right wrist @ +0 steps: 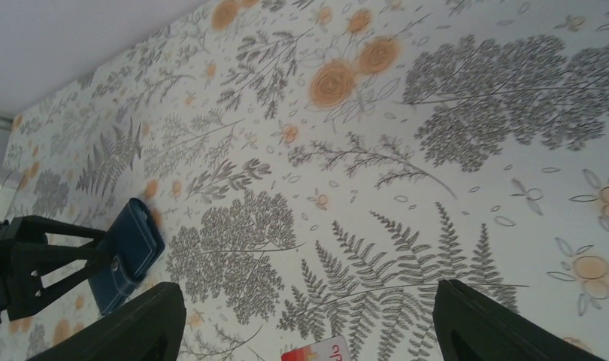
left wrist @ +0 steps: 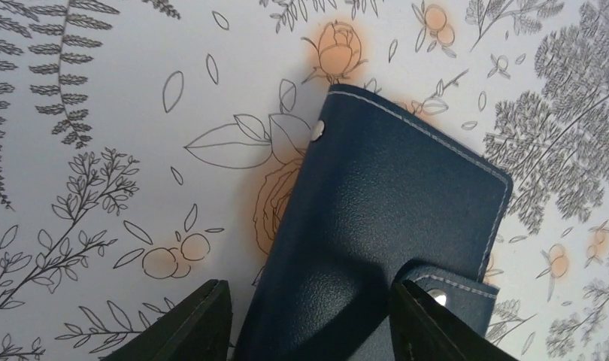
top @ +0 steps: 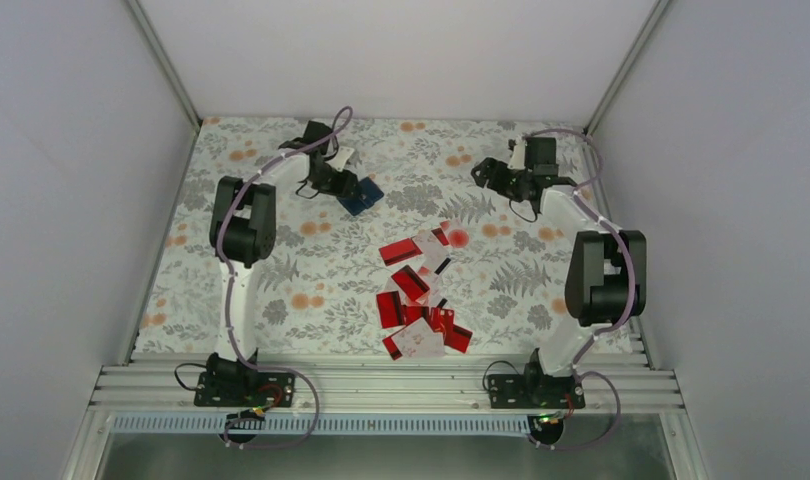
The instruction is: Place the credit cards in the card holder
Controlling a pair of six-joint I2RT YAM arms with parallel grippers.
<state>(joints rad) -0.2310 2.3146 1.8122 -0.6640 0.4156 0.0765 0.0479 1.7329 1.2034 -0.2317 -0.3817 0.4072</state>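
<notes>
The card holder (left wrist: 392, 203) lies flat on the flower-printed counter (top: 281, 300), far back and left of the middle, its dark blue cover up and one small pale snap near its far corner. A blue tab with a second snap folds over its edge close to the left arm. The left claw (left wrist: 309, 297) is lowered over it with its jaws part-way apart, one beside the holder's near end and the other over the holder. A thin strip of the printed cloth shows between one finger (left wrist: 200, 323) and the holder's edge, while the other finger overlaps the tab, so no firm hold shows. The credit cards (top: 421, 300) lie in a loose scatter in the middle of the counter, running toward its near edge, well apart from the holder. They are mostly red, a few white, and several overlap. The right claw (right wrist: 309, 289) hangs above the far right part of the counter with its jaws wide and holds nothing. Below it are the fern print and the corner of a white card (right wrist: 316, 352) at the bottom edge of its wrist view
</notes>
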